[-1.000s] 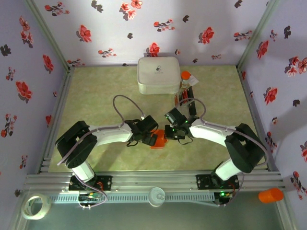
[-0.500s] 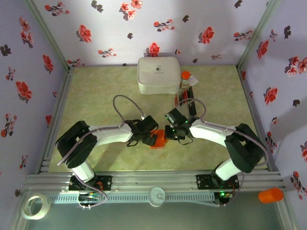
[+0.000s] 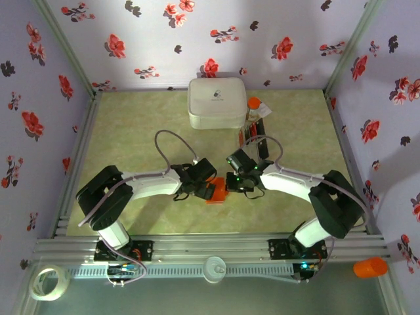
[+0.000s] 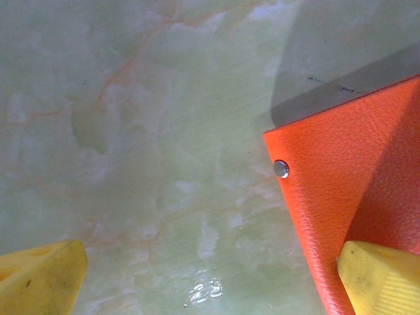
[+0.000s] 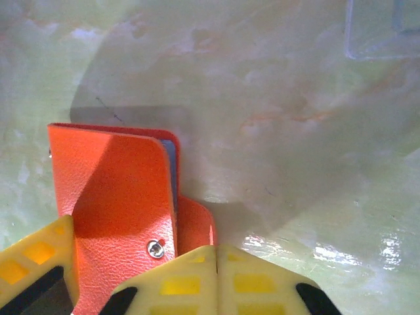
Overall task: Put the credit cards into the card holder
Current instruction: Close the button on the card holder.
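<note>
The green marbled table (image 3: 131, 138) filled the middle of the top view. A large white rounded case (image 3: 216, 103) sat at its upper centre against the flowered back wall. The two arms reached in from the bottom edge and met just below the frame's centre.

There the card holder (image 3: 216, 193) lay on the table between the left gripper (image 3: 203, 190) and the right gripper (image 3: 230, 185). Both were down at it, one at either edge. The credit cards (image 3: 251, 134), red and black, stood well above it, just below the right corner of the white case.

In the left wrist view the card holder (image 4: 341, 190) took up the right side, its silver snap (image 4: 281, 168) near the corner. The left gripper (image 4: 210, 282) was spread wide. One yellow fingertip was in the lower left over bare table, the other in the lower right over the orange leather.

In the right wrist view the card holder (image 5: 111, 197) sat at the lower left. Its top flap was raised and a sliver of blue-grey lining showed at the edge. The right gripper (image 5: 216, 252) was closed, its fingertips pressed together at the edge of the lower flap. I could not tell whether the flap was pinched between them. Another yellow finger (image 5: 33, 262) lay over the holder's lower left corner.
</note>
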